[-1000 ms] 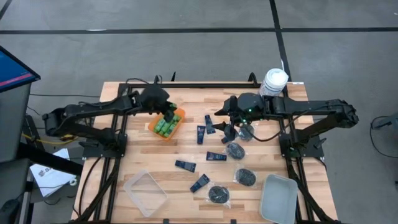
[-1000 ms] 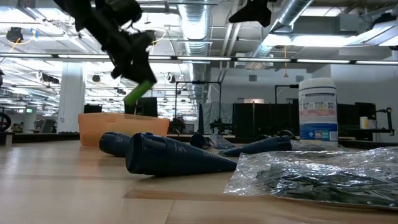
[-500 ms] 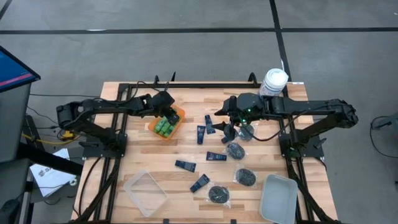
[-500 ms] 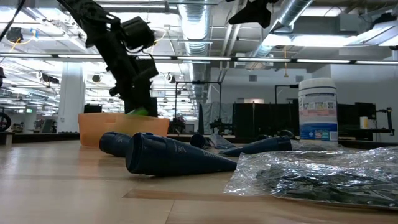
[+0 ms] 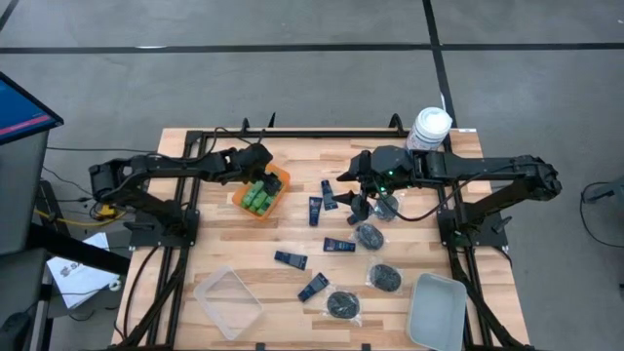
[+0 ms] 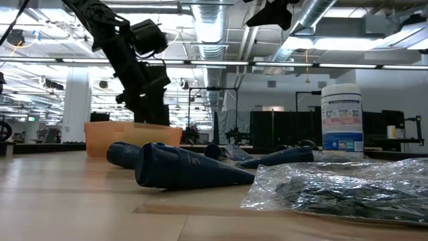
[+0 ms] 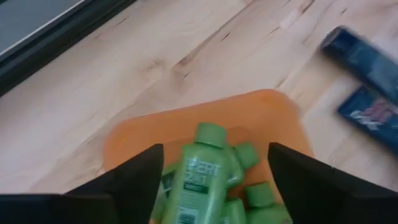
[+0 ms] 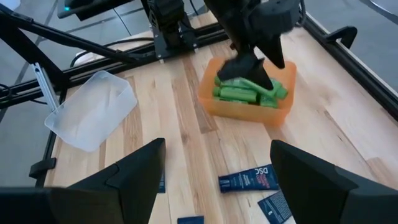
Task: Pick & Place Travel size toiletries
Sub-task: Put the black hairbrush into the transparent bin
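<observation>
We see small green plastic bottles heaped in the orange plastic bin; our left gripper hangs spread wide above, gripping nothing.

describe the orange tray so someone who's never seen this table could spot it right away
Start at the wooden table and go to its far left part, under the left gripper. The orange tray sits there, packed with small green bottles. It is the only brightly coloured tray: the clear tray and the grey tray at the near edge hold nothing.
</observation>
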Available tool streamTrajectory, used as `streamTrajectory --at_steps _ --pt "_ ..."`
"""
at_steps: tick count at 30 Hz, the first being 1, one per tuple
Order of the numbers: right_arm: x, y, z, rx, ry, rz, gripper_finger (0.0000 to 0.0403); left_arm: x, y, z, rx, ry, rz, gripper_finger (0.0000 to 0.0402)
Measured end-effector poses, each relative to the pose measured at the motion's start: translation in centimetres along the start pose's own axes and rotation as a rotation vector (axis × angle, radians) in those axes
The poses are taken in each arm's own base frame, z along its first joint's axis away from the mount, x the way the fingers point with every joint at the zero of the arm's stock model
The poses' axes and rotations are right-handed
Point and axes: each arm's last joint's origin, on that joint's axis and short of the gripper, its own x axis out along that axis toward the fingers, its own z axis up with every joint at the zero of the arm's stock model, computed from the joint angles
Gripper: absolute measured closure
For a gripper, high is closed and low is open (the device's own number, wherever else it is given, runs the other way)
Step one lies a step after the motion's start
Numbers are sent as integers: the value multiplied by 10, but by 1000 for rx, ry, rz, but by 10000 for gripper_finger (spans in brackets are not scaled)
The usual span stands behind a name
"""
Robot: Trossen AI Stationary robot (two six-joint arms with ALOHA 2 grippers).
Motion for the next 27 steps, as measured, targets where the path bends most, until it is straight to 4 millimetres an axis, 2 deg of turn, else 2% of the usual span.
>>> streamTrajectory --at_steps 5,11,13,16,21,27 --pt "0 -8 -7 78 77 -48 121 -24 0 14 -41 -85 -80 89" --pt "0 -18 -21 144 224 -141 121 -88 5 33 -79 -304 -240 102" --pt "3 -15 -26 134 264 -145 121 -110 6 32 -68 -374 -300 107" --pt "5 -11 -39 107 357 -153 121 -134 0 25 40 -422 -434 111" --pt "3 3 -54 75 449 -140 121 -145 -27 9 173 -361 -598 101" --pt "-7 17 -70 41 583 -151 121 -131 -72 -19 394 -197 -663 92"
